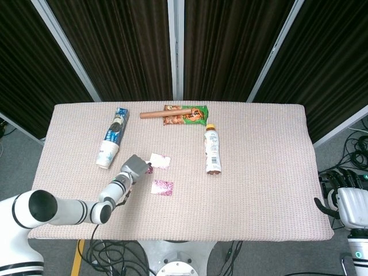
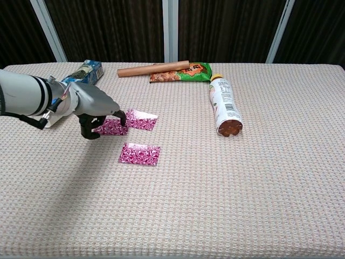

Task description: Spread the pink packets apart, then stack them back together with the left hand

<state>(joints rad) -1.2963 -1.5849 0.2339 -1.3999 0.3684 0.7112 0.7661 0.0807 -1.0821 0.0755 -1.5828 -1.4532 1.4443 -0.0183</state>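
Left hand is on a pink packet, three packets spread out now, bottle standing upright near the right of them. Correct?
Not quite: the bottle is lying on its side, not upright, as the chest view shows. The rest holds: the left hand touches one pink packet, with two more pink packets spread nearby.

A bottle (image 2: 224,106), green snack bag (image 2: 186,72), brown stick (image 2: 152,69) and blue carton (image 2: 85,72) lie on the table (image 2: 259,189).

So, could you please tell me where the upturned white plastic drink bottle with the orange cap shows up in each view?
Head view: the white plastic drink bottle lies right of centre, cap pointing away.
Chest view: it lies upper right of centre, base toward the camera.
Shared landmark: the green snack packet just beyond its cap.
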